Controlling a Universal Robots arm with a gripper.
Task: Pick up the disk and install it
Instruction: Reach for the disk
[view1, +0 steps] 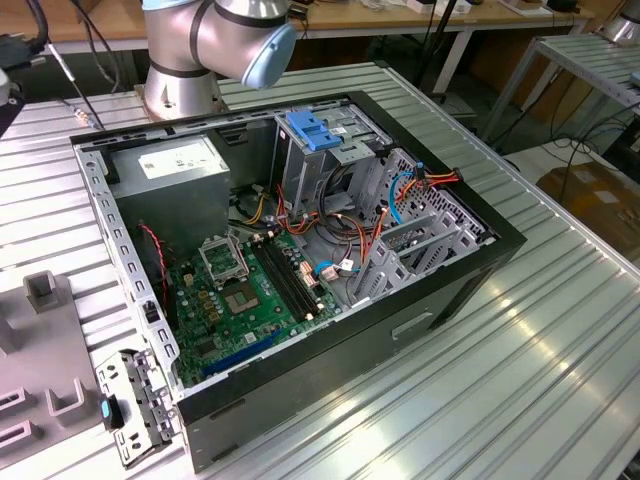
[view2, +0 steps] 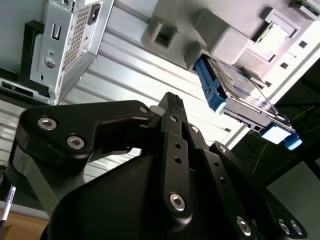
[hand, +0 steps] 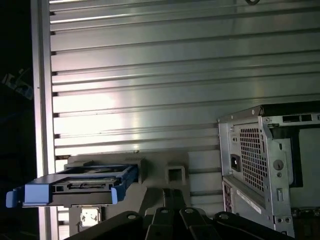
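The disk (view2: 235, 95) is a flat silver drive with blue side rails. It rests in a grey holder (view2: 220, 35) on the ribbed metal table, and the first wrist view shows the disk (hand: 82, 186) edge-on. My black gripper (view2: 171, 107) hangs some way off from the disk and touches nothing. Its linkage (hand: 172, 212) also shows in the first wrist view. The open computer case (view1: 300, 250) lies on its side in the exterior view, with a drive cage under a blue latch (view1: 318, 130) near its back.
The case's perforated rear panel (hand: 255, 160) stands close beside the holder, and the panel (view2: 65, 40) shows in the second wrist view too. Inside the case are a grey power supply (view1: 175, 165), a motherboard (view1: 240, 290) and loose cables (view1: 400, 190). Grey fixtures (view1: 45, 290) sit at the exterior view's left.
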